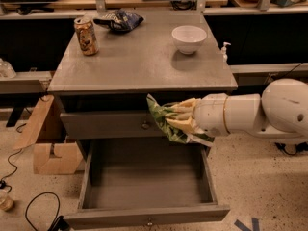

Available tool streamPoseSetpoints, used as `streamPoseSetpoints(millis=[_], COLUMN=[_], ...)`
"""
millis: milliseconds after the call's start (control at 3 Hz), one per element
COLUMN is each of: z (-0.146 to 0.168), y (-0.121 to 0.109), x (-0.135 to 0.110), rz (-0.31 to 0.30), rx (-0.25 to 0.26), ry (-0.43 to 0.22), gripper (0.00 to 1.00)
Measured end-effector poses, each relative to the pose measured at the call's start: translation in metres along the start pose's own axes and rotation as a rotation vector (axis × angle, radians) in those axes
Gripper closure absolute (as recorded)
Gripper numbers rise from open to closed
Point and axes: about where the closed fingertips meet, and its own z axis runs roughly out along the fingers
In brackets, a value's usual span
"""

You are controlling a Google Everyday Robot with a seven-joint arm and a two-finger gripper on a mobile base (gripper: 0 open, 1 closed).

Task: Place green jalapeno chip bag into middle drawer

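Released from here, the green chip bag point(160, 114) might catch the right wall of the open drawer point(144, 214) and tip out, because it hangs high over the drawer's far right corner, pinched between the gripper point(177, 115) fingers, which are clamped around it.

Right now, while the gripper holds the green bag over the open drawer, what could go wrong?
1. The gripper, shut on the green jalapeno chip bag, hangs close to the closed upper drawer; the bag may brush its front going down.
2. The bag is near the right wall of the middle drawer; released here, it might catch there.
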Motion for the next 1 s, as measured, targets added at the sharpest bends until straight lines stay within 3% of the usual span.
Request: streamPoseSetpoints(millis=[667, 1000], z=[0.028, 0.054], y=[0.014, 0.013], x=[0.102, 0.150], rz=[0.110, 0.150], rx=[0.043, 0.040], ry=[0.084, 0.111], gripper=[1.00, 1.00])
